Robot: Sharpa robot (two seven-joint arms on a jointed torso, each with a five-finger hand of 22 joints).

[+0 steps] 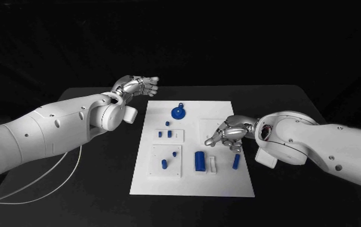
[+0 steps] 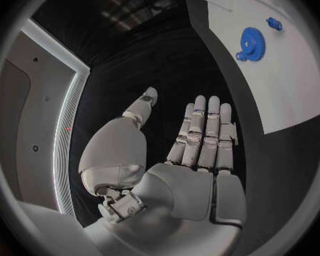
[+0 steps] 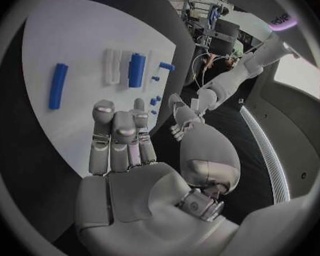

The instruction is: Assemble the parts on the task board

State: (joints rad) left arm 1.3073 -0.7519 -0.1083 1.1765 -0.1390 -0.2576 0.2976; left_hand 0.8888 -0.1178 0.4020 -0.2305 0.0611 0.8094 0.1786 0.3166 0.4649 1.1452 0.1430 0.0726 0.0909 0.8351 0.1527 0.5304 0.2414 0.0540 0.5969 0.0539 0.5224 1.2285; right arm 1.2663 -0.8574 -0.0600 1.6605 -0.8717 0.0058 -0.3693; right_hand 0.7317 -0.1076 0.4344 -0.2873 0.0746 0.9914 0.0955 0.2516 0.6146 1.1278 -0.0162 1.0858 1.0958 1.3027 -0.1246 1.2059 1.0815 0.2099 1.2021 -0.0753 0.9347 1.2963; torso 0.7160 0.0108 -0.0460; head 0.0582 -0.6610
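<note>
A black tabletop carries a white task board lying flat between the robot's two arms. The board sits just beside the right hand and a little apart from the left hand.

The left hand hovers over bare tabletop off the board's far corner. The left wrist view shows its fingers straight and side by side, thumb apart, holding nothing.

The right hand hangs over the board's right half, fingers bent downward and slightly apart. The right wrist view shows an empty palm; nothing is gripped.

Parts, from larger to smaller: a blue gear lies on the board's far part, nearest the left hand, with a small blue peg just beside it. A thick blue bar stands near the board's near edge, just under and inward of the right hand, next to a pale white slot block. A thinner blue bar lies loose just below the right hand's fingertips. Several small blue pegs sit at mid-board, between the two hands, and two more rest on a raised white square further toward the robot.

Judging from this, assembly looks barely begun or only partly done: the gear and the thin bar appear loose, both hands are empty, and whether the small pegs are seated cannot be told.
</note>
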